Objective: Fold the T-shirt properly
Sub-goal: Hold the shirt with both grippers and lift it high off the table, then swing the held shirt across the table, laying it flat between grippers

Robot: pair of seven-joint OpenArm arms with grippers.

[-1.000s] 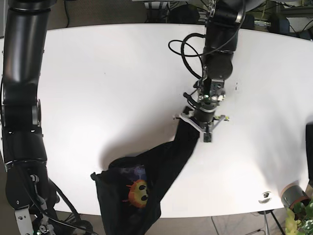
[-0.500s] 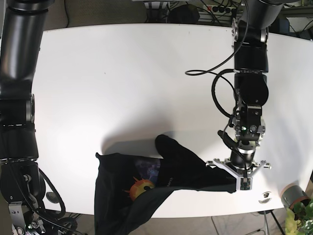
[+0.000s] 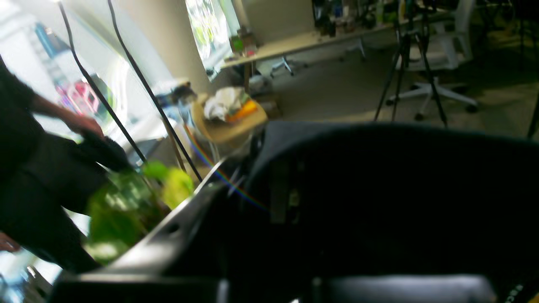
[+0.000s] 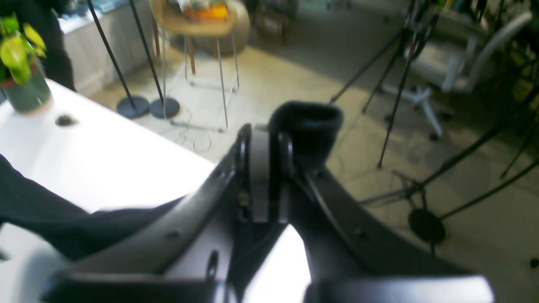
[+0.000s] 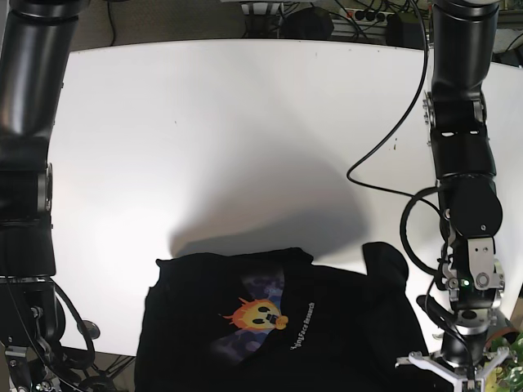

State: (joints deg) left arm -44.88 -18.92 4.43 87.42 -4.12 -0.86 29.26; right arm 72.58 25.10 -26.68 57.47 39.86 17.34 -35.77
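The black T-shirt (image 5: 278, 327) with a flame print (image 5: 260, 313) hangs stretched wide high above the front edge of the white table (image 5: 204, 147), print up. My left gripper (image 5: 445, 371) is at the front right edge, at the shirt's right corner. In the left wrist view black cloth (image 3: 400, 202) covers the jaws. My right gripper (image 4: 263, 181) is out of the base view. In the right wrist view its jaws stand together, and dark cloth (image 4: 54, 219) leads to them from the left.
A potted plant (image 4: 19, 84) stands on the table's corner and also shows at the base view's bottom right (image 5: 511, 367). A person (image 3: 25, 168) stands beside the table. Tripods and chairs stand on the floor beyond.
My left gripper has risen high above the table toward the front right edge, lifting the shirt. The shirt went from a bunched heap to spread wide, print up.
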